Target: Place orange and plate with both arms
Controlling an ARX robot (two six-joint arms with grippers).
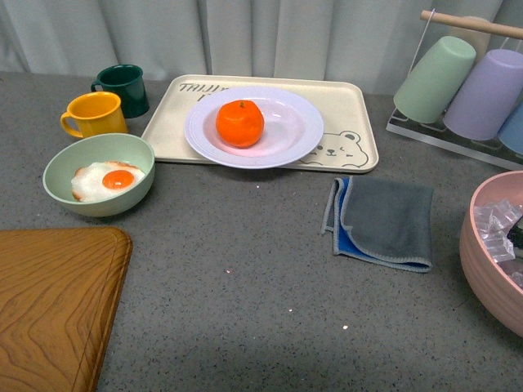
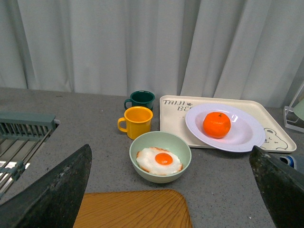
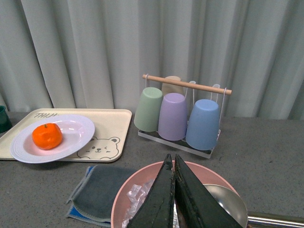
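The orange (image 1: pixel 239 122) rests in the white plate (image 1: pixel 286 143), which sits on the cream bear tray (image 1: pixel 347 102) at the back of the table. Both also show in the left wrist view, the orange (image 2: pixel 216 124) in the plate (image 2: pixel 244 135), and in the right wrist view, the orange (image 3: pixel 47 136) in the plate (image 3: pixel 76 133). Neither arm appears in the front view. My left gripper (image 2: pixel 173 190) is open, well back from the tray, above the wooden board. My right gripper (image 3: pixel 173 190) is shut and empty, hovering over a pink bowl.
A pale green bowl (image 1: pixel 57 167) holds a fried egg, with a yellow mug (image 1: pixel 96 114) and a dark green mug (image 1: pixel 124 88) behind it. A wooden board (image 1: pixel 49 302) lies front left, a grey cloth (image 1: pixel 384 220) mid right, a pink bowl (image 1: pixel 482 253) far right, a cup rack (image 1: pixel 466 82) back right.
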